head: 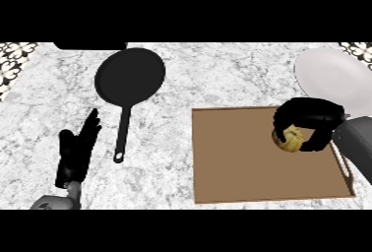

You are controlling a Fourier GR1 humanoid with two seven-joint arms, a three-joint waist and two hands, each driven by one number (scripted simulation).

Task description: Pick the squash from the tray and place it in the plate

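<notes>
In the head view, the robot's right hand (309, 123) is curled round the small, ridged yellow squash (291, 139), which shows only as a patch beneath the black fingers. Squash and hand are over the upper right corner of the flat brown rectangular tray (254, 167), near its far rim. The round white plate (330, 76) lies on the marbled grey surface (218, 74) just beyond that corner. The left hand (76, 147) rests open at the lower left, fingers up, beside the black long-handled frying pan (131, 74).

The likely risks: little of the squash is visible, so it may be held near one end and could slip out on the way across; carried low, it could catch the tray's rim; released early, it could land on the plate's near edge and roll off.
</notes>
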